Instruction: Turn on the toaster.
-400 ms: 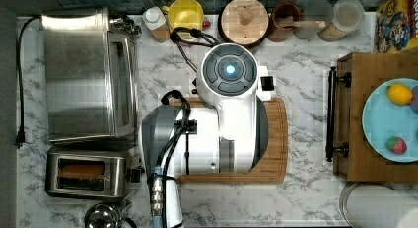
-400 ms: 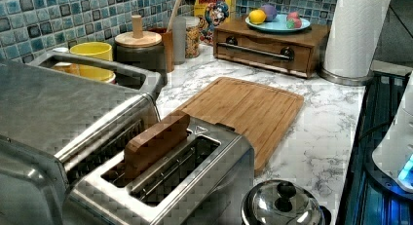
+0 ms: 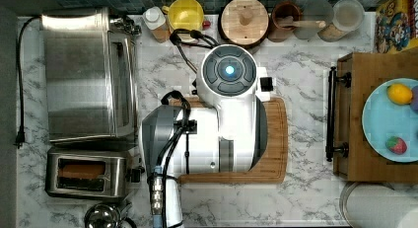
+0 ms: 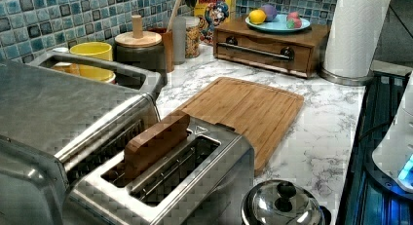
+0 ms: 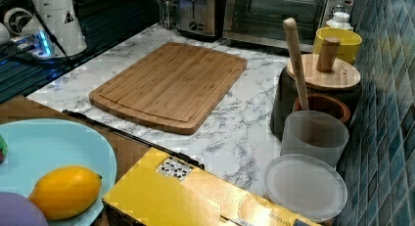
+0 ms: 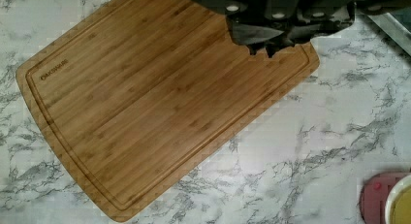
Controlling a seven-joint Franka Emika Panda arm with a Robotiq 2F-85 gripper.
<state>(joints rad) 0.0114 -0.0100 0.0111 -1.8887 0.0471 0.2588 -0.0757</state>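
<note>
**Marble tabletop with the arm above the cutting board**

White marble tabletop (image 3: 305, 198) with grey veins fills the scene, and a blue tiled wall (image 4: 44, 20) stands behind it. In the wrist view, the gripper (image 6: 286, 27) is a dark shape hanging over one corner of the bamboo cutting board (image 6: 160, 98); I cannot tell if its fingers are apart or together. In the top view, the white arm (image 3: 226, 114) covers most of the cutting board (image 3: 276, 139).

The toaster (image 3: 88, 172) stands at the top view's lower left, just beside the arm's grey joint. A brown slice (image 4: 156, 142) stands upright in one slot, high above the top, and the other slot is empty. The dark side lever (image 3: 133, 174) points toward the arm. Directly next to the toaster is the larger steel toaster oven (image 3: 86, 75).

Farther away, along the wall, stand a yellow cup (image 3: 185, 13), a dark jar with a wooden lid (image 3: 244, 18) and a cereal box (image 3: 397, 20). On the top view's right, a wooden drawer box (image 3: 360, 124) carries a light blue plate (image 3: 382, 124) with a lemon (image 3: 399, 94).
</note>
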